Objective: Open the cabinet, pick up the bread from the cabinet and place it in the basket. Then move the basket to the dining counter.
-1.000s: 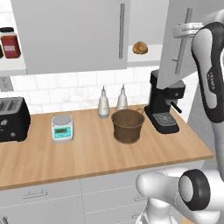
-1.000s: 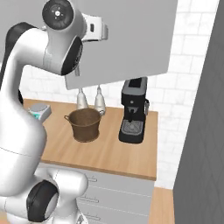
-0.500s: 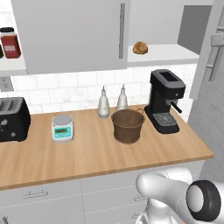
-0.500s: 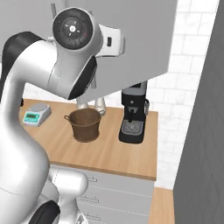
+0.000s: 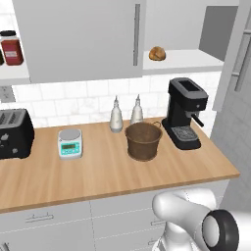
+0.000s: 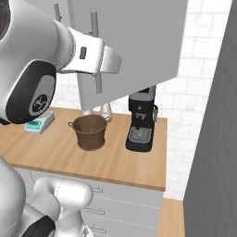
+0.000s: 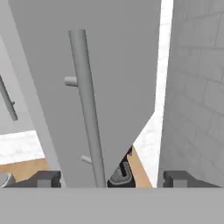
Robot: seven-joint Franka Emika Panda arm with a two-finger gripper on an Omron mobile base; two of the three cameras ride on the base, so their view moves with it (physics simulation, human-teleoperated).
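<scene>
bread (image 5: 157, 53) sits on the pale shelf of the cabinet (image 5: 83, 39), right compartment, well above the basket (image 5: 143, 141) on the wooden surface (image 5: 98, 171). right door (image 5: 238, 54) is swung out wide, so the opening part looks done. gripper (image 7: 111, 180) hangs in front of the door's bar handle (image 7: 87, 105), fingers (image 7: 43, 178) spread wide with the bar between them but not touching it, holding nothing. step in hand, as i read it: back off the handle and go in for the bread. to do it well: pull straight away from the bar first so neither finger snags it, then swing round the door edge instead of through it, come at the roll level with the shelf, fingers kept wide, close gently since it's small and round and could roll toward the back. mind the coffee machine (image 5: 185, 112) just below the shelf on the way down to the basket. views: left base view gives the bread, the shelf and the open compartment clearly, plus scale (image 5: 70, 142), toaster (image 5: 14, 132) and two bottles (image 5: 126, 113) behind the basket. right base view has the door face hiding the shelf, but shows the forearm (image 6: 88, 51) up by the handle. hand view alone shows the finger gap against the bar.
</scene>
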